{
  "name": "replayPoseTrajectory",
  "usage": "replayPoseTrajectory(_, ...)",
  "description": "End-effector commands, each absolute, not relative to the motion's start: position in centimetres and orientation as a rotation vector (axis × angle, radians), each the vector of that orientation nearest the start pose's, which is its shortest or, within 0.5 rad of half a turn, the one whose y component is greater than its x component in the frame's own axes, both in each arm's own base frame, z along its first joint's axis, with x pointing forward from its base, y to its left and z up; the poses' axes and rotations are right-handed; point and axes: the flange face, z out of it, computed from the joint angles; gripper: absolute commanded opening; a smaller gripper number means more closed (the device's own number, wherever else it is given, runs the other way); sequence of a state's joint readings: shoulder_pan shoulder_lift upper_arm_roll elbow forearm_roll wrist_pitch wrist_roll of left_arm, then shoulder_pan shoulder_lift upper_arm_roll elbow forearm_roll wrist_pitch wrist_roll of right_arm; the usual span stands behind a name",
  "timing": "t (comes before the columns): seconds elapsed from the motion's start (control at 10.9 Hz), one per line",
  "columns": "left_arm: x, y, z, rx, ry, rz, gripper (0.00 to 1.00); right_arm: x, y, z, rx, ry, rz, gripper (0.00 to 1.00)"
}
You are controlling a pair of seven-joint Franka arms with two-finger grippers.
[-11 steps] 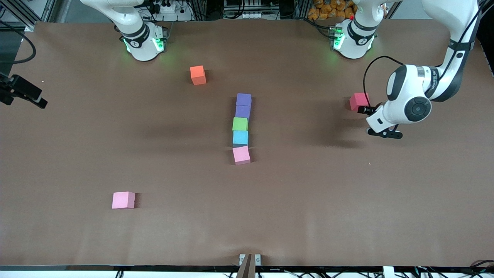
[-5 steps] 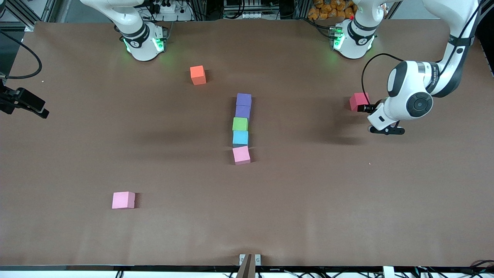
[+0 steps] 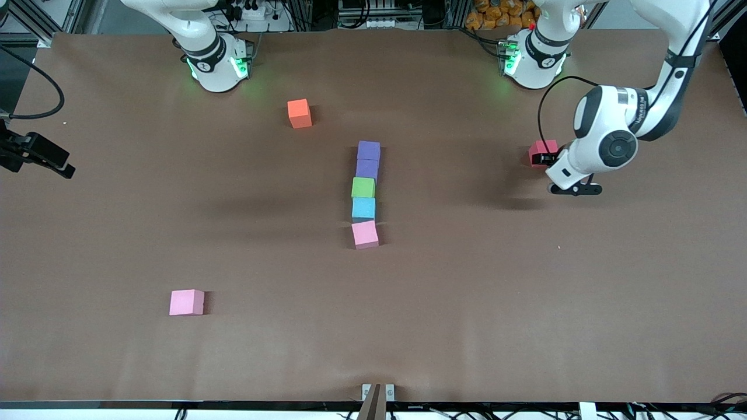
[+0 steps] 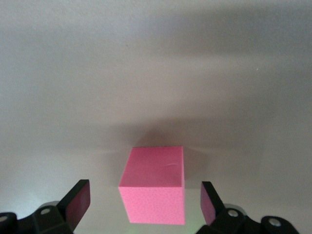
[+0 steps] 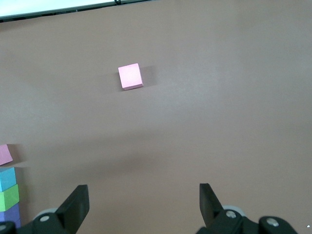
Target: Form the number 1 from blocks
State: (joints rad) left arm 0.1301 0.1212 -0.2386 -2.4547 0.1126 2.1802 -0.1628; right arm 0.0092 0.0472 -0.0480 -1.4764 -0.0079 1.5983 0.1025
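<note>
**Red cube framed by the left gripper, row of five in place**

Red cube (image 4: 153,187) sits between the fingers of my left gripper (image 4: 145,197). The jaws are wide and hold nothing, and they hover over it, which looks to me like a line-up for a grasp. My right gripper (image 5: 144,200) waits high over the right arm's end of the table, equally wide and empty.

The blocks (image 3: 363,192) lie mid-table, at 9 o'clock from the red cube. Their long axis runs 12 to 6 o'clock, which reads as the stroke of a 1:

- Two purple blocks at 12.
- Then green and blue.
- Pink at 6, slightly turned.

A spare pink cube (image 3: 187,302) lies at 8 o'clock and an orange cube (image 3: 299,113) at 11.
</note>
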Motion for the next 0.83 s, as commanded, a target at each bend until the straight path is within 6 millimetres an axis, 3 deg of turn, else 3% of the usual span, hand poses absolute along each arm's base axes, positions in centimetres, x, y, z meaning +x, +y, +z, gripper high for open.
replayPoseTrajectory(0.0, 42.5, -4.6, 23.2, -2.999, 0.005, 0.548, 1.00, 57.2, -2.1, 64.9, -3.155, 0.211, -0.118, 1.00)
replayPoseTrajectory(0.74, 40.8, -4.1, 21.6, -3.013, 0.004, 0.525, 1.00, 57.2, -1.7, 64.9, -3.147, 0.203, -0.117, 1.00)
